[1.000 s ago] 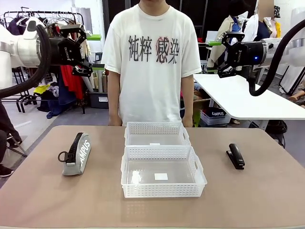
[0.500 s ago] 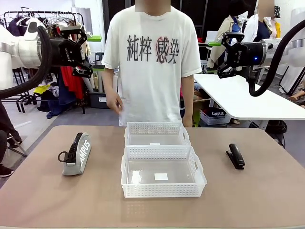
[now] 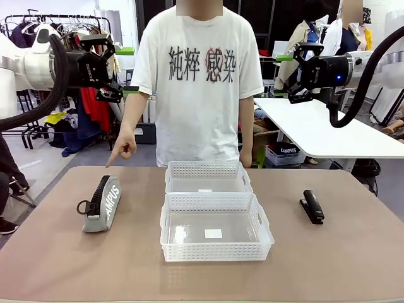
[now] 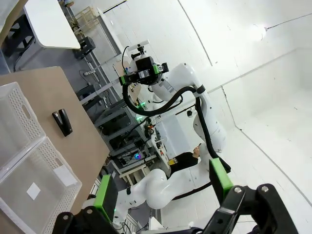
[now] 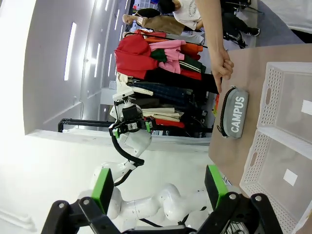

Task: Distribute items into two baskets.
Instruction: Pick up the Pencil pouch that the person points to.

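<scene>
My left claw (image 3: 126,69) stood wide open, holding nothing, high in the air over the left side of the table (image 3: 57,265). The grey pouch (image 3: 101,203) lay far below it on the left part of the table, with the word "CAMPUS" facing up. A person's hand (image 3: 125,151) pointed one finger down, just near the far end of the pouch. My right claw (image 3: 283,76) was also wide open, high on the right side. The black stapler (image 3: 312,206) lay well under it on the table. Between pouch and stapler stood the near basket (image 3: 214,251) and the far basket (image 3: 208,169), touching each other.
</scene>
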`<move>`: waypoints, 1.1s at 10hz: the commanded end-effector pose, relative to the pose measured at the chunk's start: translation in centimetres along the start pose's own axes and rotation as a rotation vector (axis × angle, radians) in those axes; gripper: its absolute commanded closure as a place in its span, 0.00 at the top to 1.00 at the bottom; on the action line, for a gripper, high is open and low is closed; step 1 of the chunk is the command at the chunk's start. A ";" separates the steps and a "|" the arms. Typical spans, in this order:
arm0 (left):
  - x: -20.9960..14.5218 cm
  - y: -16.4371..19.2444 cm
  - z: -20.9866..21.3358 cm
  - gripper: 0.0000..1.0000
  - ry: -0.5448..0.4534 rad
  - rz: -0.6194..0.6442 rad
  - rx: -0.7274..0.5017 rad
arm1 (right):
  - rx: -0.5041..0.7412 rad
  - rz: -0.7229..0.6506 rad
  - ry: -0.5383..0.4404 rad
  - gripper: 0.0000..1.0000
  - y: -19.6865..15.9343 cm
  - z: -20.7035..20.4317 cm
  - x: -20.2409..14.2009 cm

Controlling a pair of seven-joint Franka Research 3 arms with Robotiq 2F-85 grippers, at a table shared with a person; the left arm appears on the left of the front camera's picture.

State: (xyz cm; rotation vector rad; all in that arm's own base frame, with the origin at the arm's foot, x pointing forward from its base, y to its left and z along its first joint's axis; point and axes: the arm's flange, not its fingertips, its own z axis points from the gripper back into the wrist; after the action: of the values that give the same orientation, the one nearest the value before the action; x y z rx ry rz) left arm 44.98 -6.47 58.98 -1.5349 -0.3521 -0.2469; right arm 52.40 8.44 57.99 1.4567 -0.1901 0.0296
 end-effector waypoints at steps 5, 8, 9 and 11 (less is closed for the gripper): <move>0.0 -0.2 0.1 1.00 -0.001 -0.003 -0.004 | 0.001 0.001 0.000 1.00 0.1 0.0 0.0; 0.0 -0.2 0.1 1.00 -0.001 -0.003 -0.004 | 0.001 0.001 0.000 1.00 0.1 0.0 0.0; 0.0 -0.2 0.1 1.00 -0.001 -0.003 -0.004 | 0.001 0.001 0.000 1.00 0.1 0.0 0.0; 0.0 -0.2 0.1 1.00 -0.001 -0.003 -0.004 | 0.001 0.001 0.000 1.00 0.1 0.0 0.0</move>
State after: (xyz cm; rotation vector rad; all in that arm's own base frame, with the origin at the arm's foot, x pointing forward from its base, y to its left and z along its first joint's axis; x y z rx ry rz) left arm 44.98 -6.46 58.98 -1.5349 -0.3522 -0.2468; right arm 52.40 8.44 57.99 1.4567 -0.1901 0.0295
